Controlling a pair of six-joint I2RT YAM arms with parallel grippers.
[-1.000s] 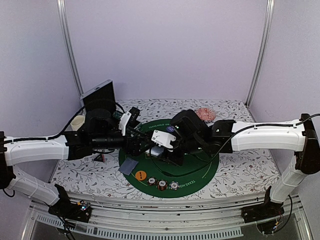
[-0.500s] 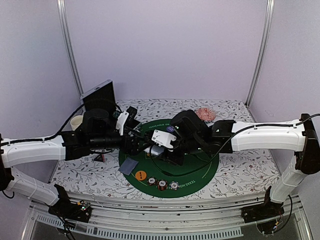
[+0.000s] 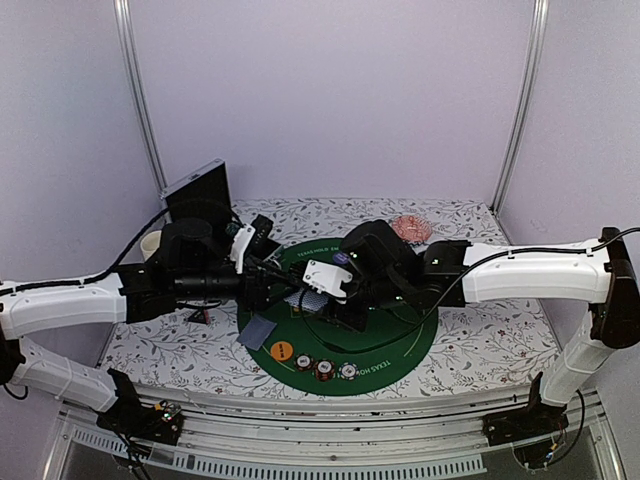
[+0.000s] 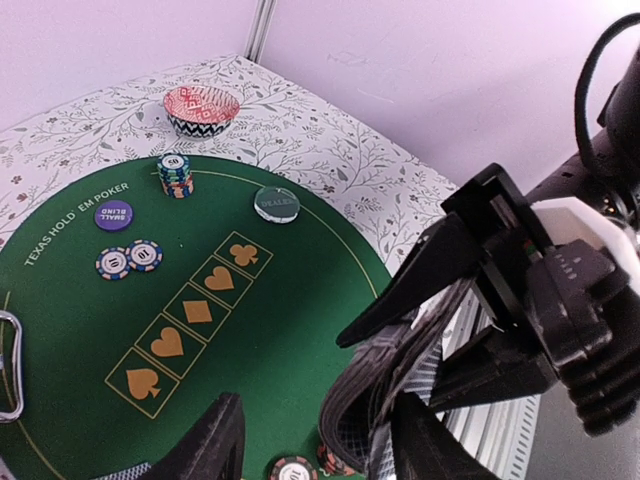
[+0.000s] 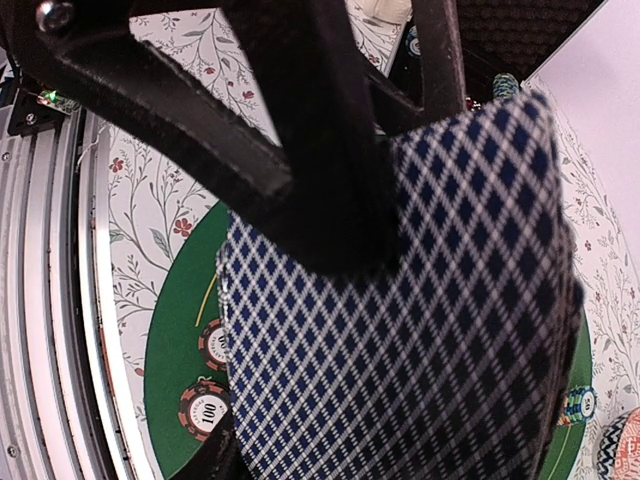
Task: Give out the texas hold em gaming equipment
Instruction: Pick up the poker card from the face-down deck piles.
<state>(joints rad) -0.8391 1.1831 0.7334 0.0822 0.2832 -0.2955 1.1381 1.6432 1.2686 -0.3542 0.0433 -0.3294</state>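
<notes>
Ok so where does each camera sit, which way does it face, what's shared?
Top external: above and behind the bases, looking down on the mat; left arm and right arm show.
Left wrist: on the left arm, facing across the mat to the dish; own fingers below, right hand holding the deck.
Right wrist: on the right arm, facing the deck close up, past the left hand's fingers.
Shared: deck in both wrist views; mat in all.
</notes>
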